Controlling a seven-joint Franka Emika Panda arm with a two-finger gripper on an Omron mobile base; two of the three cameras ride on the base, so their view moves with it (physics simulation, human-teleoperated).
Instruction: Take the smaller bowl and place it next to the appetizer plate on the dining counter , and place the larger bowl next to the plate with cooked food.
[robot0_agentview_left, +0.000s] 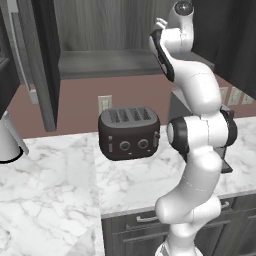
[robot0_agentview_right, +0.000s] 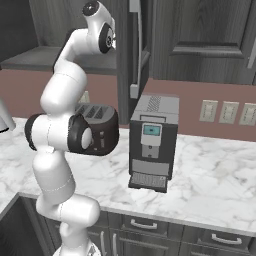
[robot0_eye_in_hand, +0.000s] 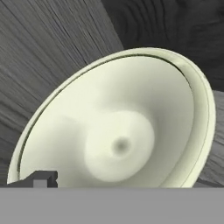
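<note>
The smaller bowl (robot0_eye_in_hand: 118, 127), cream-white with a pale greenish inside and a thin dark rim, looms very close in the hand view, tilted against dark wood grain. My gripper (robot0_eye_in_hand: 112, 183) is open right in front of it, with one dark fingertip (robot0_eye_in_hand: 42, 178) at the bowl's lower left rim; I cannot tell whether it touches. In both base views the arm reaches up toward the open wall cabinet (robot0_agentview_left: 110, 62). The larger bowl, both plates and the dining counter are out of view.
A black toaster (robot0_agentview_left: 129, 132) stands on the marble worktop (robot0_agentview_left: 50, 190) below the cabinet. A dark coffee machine (robot0_agentview_right: 152, 142) stands to its right. The open cabinet door (robot0_agentview_left: 47, 65) hangs at the left, and a white appliance (robot0_agentview_left: 7, 140) stands at the left edge.
</note>
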